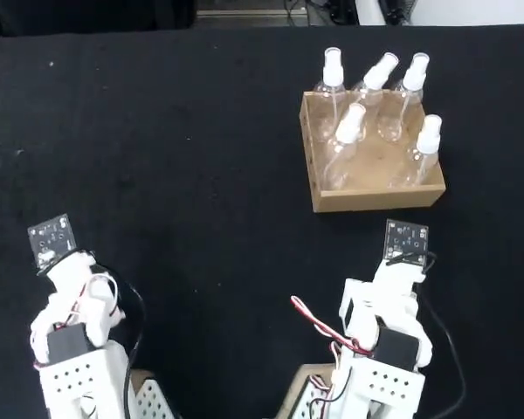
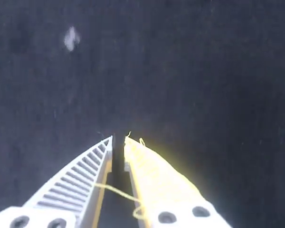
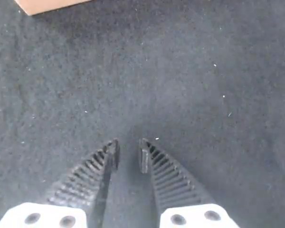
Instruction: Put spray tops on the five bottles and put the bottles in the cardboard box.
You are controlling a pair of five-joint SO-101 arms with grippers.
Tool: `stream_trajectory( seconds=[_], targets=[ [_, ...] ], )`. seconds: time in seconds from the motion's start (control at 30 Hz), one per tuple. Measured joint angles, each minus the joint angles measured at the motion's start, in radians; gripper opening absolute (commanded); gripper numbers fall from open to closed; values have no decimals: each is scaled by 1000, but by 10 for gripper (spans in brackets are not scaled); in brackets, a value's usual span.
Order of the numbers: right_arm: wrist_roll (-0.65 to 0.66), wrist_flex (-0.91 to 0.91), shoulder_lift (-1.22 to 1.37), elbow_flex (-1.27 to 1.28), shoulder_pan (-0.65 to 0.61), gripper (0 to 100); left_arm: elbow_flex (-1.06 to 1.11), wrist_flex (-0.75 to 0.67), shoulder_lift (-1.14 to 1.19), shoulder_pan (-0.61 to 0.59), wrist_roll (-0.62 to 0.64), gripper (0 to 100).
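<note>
From above, the black bench (image 1: 157,131) carries the cardboard box (image 1: 375,199) at the far right. All five bottles (image 1: 339,161) stand upright inside it, three in a row along the far wall and two nearer the front wall. Each clear bottle wears a white spray top (image 1: 333,63). The tops in the far row lean slightly different ways, and the middle one tilts most. The left arm (image 1: 74,314) sits folded at the near left edge, well apart from the box. The right arm (image 1: 384,314) sits at the near right, its wrist pointing toward the box's front wall with a strip of bare bench between them. A red and white cable (image 1: 319,325) loops off the right arm's left side.

From the left wrist, the left jaws are closed and grip nothing, their tips drawn together over dark cloth (one finger white and ribbed, the other yellowish, with a thin thread trailing across them). A small pale speck (image 2: 71,38) lies on the bench well beyond them.

From the right wrist, the right jaws stand a slim gap apart and hold nothing, with both ribbed fingers over bare bench. A corner of the cardboard box (image 3: 42,4) shows well beyond the tips, not touching them.
</note>
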Motion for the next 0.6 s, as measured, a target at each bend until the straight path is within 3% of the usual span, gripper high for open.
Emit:
stream_trajectory(
  seconds=[0.13, 0.6],
  targets=[
    [0, 0, 0, 0, 0, 44, 0, 124, -98, 0, 0, 48],
    [0, 0, 0, 0, 0, 44, 0, 129, -98, 0, 0, 48]
  ],
)
